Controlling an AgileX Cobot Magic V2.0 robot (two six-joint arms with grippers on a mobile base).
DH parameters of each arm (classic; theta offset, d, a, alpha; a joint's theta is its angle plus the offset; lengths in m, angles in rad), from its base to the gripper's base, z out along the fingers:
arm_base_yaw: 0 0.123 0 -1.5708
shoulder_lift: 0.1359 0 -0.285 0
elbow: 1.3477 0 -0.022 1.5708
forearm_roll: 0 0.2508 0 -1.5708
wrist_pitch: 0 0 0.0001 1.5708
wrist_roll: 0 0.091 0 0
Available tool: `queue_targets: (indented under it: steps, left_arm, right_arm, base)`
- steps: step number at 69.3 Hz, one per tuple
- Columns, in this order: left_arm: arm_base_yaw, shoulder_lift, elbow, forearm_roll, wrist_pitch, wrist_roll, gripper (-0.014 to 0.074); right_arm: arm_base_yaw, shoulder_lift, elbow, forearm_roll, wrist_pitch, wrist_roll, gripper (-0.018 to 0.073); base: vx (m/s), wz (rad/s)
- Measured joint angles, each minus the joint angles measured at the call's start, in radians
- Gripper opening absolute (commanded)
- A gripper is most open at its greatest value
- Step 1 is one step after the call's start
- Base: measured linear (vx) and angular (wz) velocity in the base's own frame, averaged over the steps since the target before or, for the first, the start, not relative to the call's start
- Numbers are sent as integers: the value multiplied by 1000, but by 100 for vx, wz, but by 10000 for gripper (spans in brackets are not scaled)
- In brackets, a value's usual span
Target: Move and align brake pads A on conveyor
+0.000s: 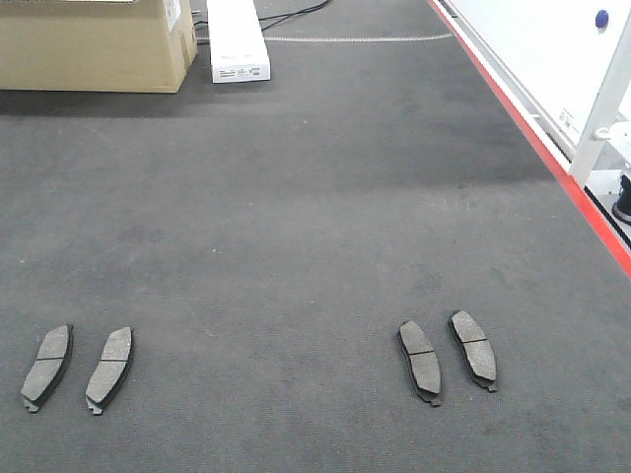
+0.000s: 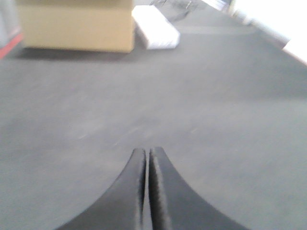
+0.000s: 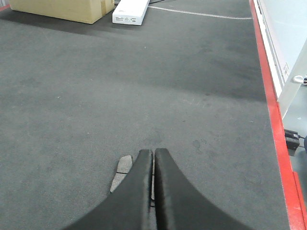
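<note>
On the dark grey belt (image 1: 315, 227): four brake pads, grey faces up, in two pairs near the front edge of the front view. Left pair: outer pad (image 1: 47, 367) and inner pad (image 1: 109, 369), side by side, apart, both leaning the same way with tops tilted right. Right pair: inner pad (image 1: 421, 361) and outer pad (image 1: 473, 350), side by side, close but not touching, tops tilted left. Pairs well apart, bare belt between. Red stripe (image 1: 532, 143) down the belt's right edge, white frame (image 1: 601, 138) just beyond it. Far end of belt: cardboard box (image 1: 94, 44) at left, white box (image 1: 237, 39) just beside it.

Left claw (image 2: 147, 158): fingers pressed together, thin slit only, nothing held. Hangs over bare belt, no pad in its view, picture blurred. Same cardboard box and white box in the distance.

Right claw (image 3: 153, 158): fingers closed against each other, nothing gripped. Two pads behind the fingers in its view: one pokes out to the left of the finger tips; the other mostly hidden, glimpsed through the slit. Well above the pads, not touching.
</note>
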Motion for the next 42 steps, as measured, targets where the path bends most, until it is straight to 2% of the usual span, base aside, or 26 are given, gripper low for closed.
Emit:
queue_targets:
  steps: [7,14,29,36,42]
  left_arm:
    - [64,-61,126,-114,-139,50,-6]
    - [112,-131,255,-175,-242,85,-6]
    - [150,-226,541,-183,-502,96,-6]
    - [150,-227,575,-183,-606,99,-6]
    - [150,-227,575,-157,-619,100,-6]
  right_arm:
    - [0,0,0,0,0,0,-6]
    - [0,0,0,0,0,0,-6]
    - [0,0,0,0,1,0,-6]
    - [0,0,0,2,1,0,-6]
    - [0,0,0,2,1,0,-6]
  base:
    - [0,0]
    - [0,0]
    - [0,0]
    - [0,0]
    - [0,0]
